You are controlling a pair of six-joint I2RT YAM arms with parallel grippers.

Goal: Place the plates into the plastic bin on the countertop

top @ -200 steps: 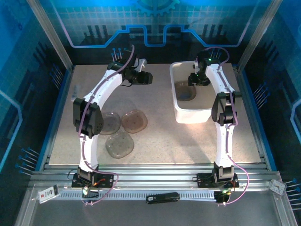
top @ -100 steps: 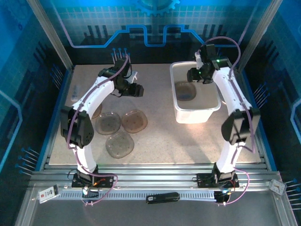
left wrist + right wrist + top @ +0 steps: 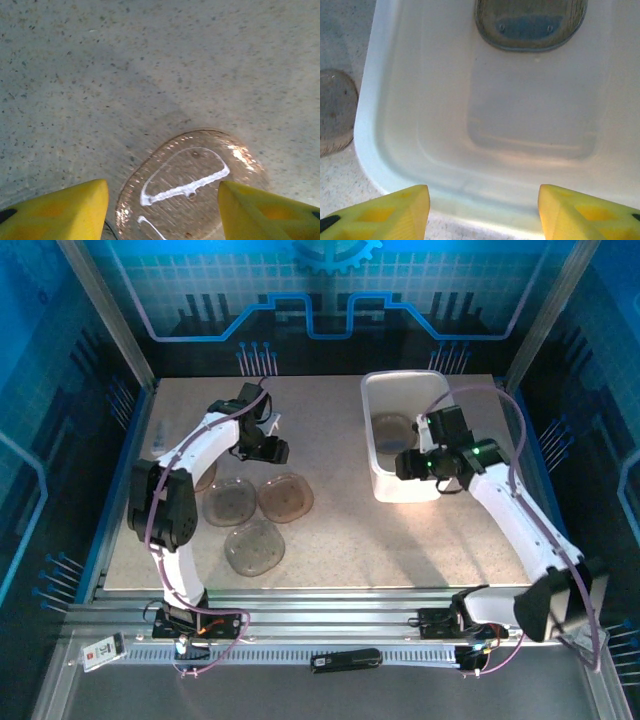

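While hovering low over the left half of the countertop (image 3: 330, 540), holding the left gripper (image 3: 162, 187) spread wide and empty, straddling a brown plate (image 3: 192, 187) from above, probably lining up for a pinch on its edge. Showing that plate lying flat at 6 o'clock in the left wrist view, between the yellow fingers (image 3: 55, 210) and touching neither. Leaving the loose plates (image 3: 255, 546) clustered at about 8 o'clock on the countertop: two lying side by side, one sitting at 6 o'clock of that pair, another peeking out from under the left arm at 9 o'clock. Not telling for certain which of these sits under the gripper.

Moving rightward, finding the bin (image 3: 430, 492) standing at 2 o'clock on the countertop, well apart from the cluster, likely parked there for easy reach by the right arm. Holding the right gripper (image 3: 483, 190) over the bin's near left corner, jaws parted with nothing between them. Cradling one stowed plate (image 3: 530, 22) flat on the bin floor toward 12 o'clock.

Reading the plates as thin, glossy and see-through: rounded-square, smoky brown fading to clear, with a shallow raised rim catching white glints and the speckled stone showing through. Judging one in, several waiting.
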